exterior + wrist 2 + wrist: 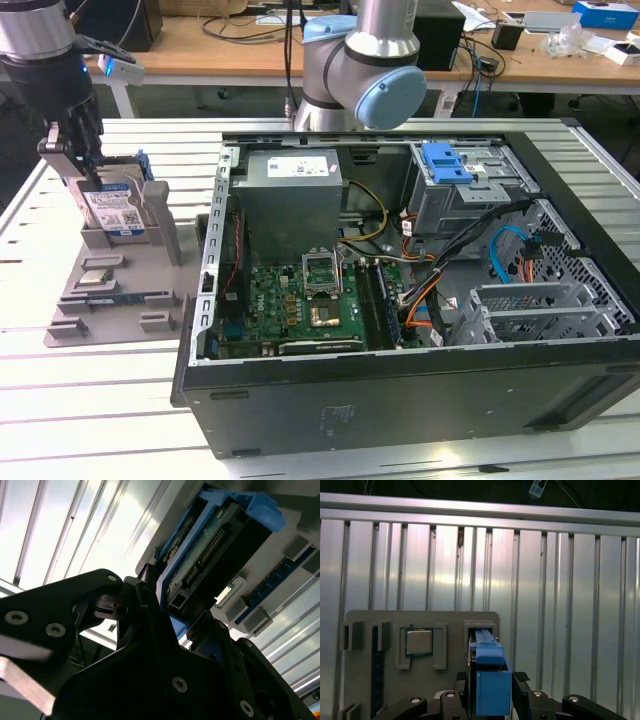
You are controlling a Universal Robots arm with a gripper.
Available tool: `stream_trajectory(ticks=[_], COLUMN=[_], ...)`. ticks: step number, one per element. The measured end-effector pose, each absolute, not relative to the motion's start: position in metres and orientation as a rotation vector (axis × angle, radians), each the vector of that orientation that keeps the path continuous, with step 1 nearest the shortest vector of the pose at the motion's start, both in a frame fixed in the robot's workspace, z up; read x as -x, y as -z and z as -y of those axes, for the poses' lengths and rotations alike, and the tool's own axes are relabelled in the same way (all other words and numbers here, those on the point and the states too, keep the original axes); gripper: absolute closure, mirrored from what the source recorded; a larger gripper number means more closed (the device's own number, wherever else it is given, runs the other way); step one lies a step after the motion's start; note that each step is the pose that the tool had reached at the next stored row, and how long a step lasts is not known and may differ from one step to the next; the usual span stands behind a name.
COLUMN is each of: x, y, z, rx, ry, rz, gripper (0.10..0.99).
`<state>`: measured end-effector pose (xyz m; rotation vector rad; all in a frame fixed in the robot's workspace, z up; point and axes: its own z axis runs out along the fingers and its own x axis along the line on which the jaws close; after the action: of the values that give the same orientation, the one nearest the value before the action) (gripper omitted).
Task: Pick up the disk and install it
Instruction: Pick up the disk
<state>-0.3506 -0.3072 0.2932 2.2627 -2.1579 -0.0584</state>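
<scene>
Silver-metal disk (pixel 112 210) w/ blue-white label stands on edge in a slot of the grey holder (pixel 110 310), at the holder's end farthest from the ext. camera. The slot props it upright, so its upper edge is free for a grab from above.

Gripper (pixel 492 692) hangs directly over that slot. In both wrist views its black fingers (pixel 521 692) flank the disk's two broad faces, w/ the blue side rail (pixel 492 680) showing between them. Jaws look closed on the disk. Its lower edge looks seated in the slot in the exterior view, so I'd judge it gripped but not yet lifted; install not begun.

Elsewhere on the holder, nearer the ext. camera, a CPU chip (pixel 419 641) sits in a square pocket and a memory stick (pixel 125 297) lies in a groove, each part kept apart in its own recess.

Open PC case (pixel 400 400) lies just beside the holder, on the exterior view's right. Its drive cage (pixel 480 190), w/ a blue bracket (pixel 447 163) on top, is at the case's end well away from the holder. Holder and case both rest on the slatted aluminium table (pixel 100 430).
</scene>
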Motion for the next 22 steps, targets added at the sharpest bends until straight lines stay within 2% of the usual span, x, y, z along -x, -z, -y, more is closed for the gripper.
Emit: stream_trajectory(ticks=[6,7,8,22], x=[0.3505,0.3505,0.3505,0.3505], y=[-0.2932,-0.2932,-0.2932,-0.2932], z=[0.3072,0.3072,0.3072,0.3072], rx=[-2.263,-2.263,-2.263,-2.263], ry=[0.058,0.058,0.059,0.059], rz=[2.157,2.157,2.157,2.157], gripper=[0.604,0.62,0.718,0.718])
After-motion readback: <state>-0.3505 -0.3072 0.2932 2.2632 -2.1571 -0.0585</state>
